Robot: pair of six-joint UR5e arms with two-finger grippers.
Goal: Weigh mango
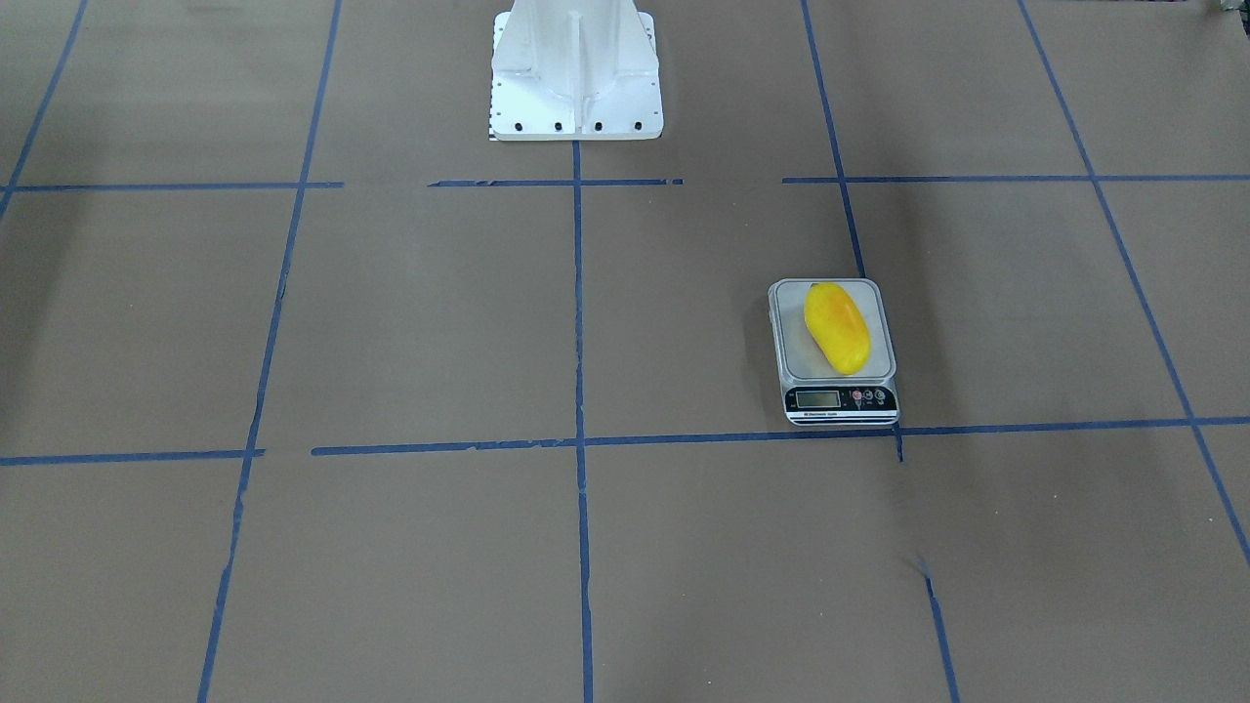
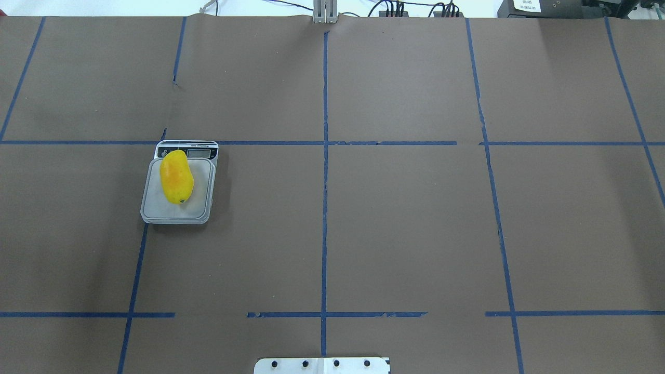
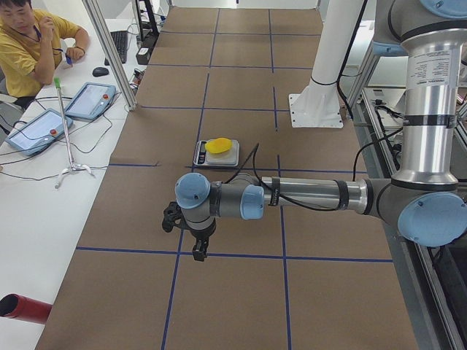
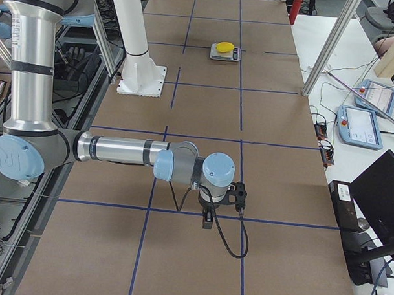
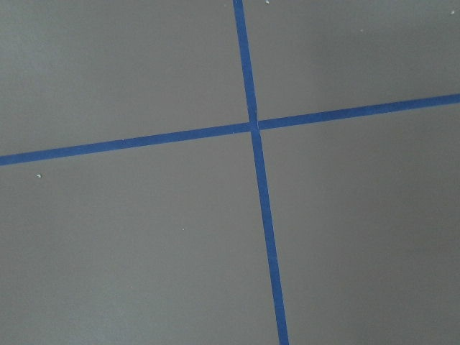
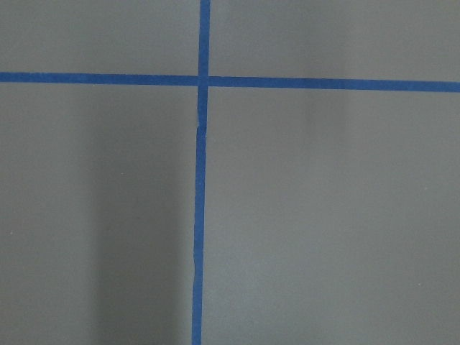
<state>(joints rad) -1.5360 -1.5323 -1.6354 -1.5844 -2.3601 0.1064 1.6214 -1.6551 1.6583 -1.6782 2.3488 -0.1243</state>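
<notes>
The yellow mango (image 1: 836, 328) lies on the platform of a small digital scale (image 1: 840, 398) on the brown table. It also shows on the scale (image 2: 200, 192) in the overhead view (image 2: 176, 176) and in the side views (image 3: 219, 145) (image 4: 224, 47). My left gripper (image 3: 198, 251) points down over the table, well short of the scale, near the table's left end; I cannot tell if it is open or shut. My right gripper (image 4: 207, 220) points down near the table's right end, far from the scale; I cannot tell its state either. Both wrist views show only brown table and blue tape lines.
The white robot base (image 1: 576, 73) stands at the table's middle edge. An operator (image 3: 29, 36) sits at a side bench with teach pendants (image 3: 89, 98). A red cylinder (image 3: 22, 308) lies on that bench. Metal frame posts (image 4: 330, 45) stand beside the table.
</notes>
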